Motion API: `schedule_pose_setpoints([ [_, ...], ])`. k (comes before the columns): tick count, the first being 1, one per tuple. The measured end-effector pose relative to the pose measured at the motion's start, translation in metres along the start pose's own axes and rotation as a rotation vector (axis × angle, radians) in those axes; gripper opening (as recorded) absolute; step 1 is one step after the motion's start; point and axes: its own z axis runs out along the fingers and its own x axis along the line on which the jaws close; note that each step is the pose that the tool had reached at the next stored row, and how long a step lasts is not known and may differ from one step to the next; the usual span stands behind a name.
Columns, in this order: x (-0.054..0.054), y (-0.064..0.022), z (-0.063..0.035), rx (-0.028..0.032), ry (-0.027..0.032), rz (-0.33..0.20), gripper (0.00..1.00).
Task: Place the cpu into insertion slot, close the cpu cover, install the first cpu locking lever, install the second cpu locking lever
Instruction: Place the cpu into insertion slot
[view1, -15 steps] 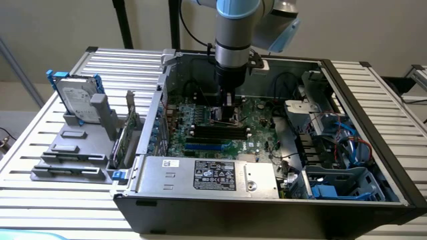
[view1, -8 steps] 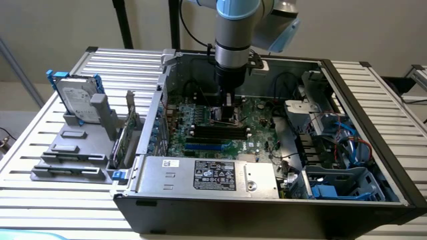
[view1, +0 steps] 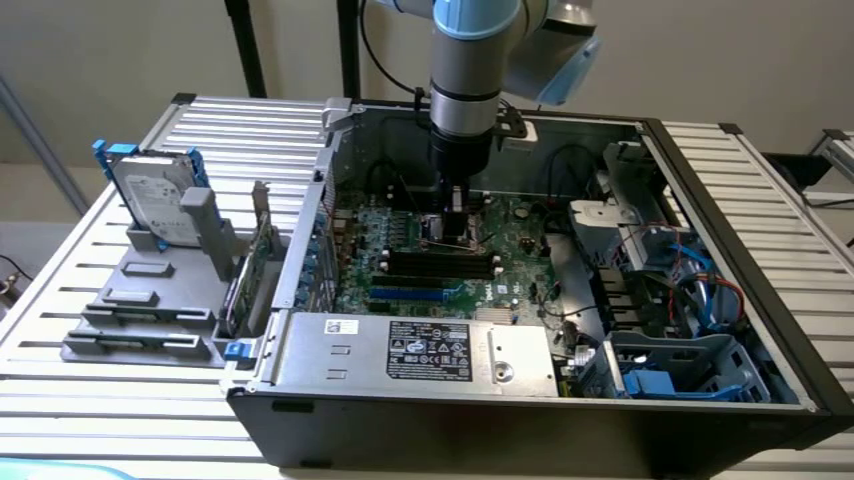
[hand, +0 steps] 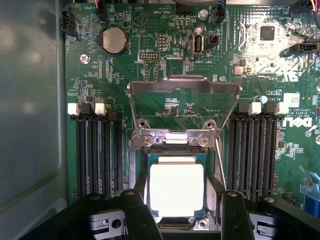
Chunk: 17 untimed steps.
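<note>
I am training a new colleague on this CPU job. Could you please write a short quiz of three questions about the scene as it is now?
1. True or false: the cpu cover is closed down over the cpu.
2. Where does the cpu lie? A) in the insertion slot; B) on top of the hard drive; C) on the power supply label.
3. Fill in: in the wrist view, the long black ___ stand on both sides of the insertion slot.

Key
1. False: the cover stands folded open, away from the slot.
2. A
3. memory slots
</note>
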Motion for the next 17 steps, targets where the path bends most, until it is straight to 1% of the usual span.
schedule_pose_setpoints([
  [7, 0.0000, 0.0010, 0.0004, 0.0003, -0.0020, 0.012, 0.54],
  [8, 0.0000, 0.0011, 0.0009, 0.0003, -0.0035, 0.012, 0.54],
  [17, 0.0000, 0.0011, 0.0030, 0.0004, -0.0037, 0.012, 0.54],
])
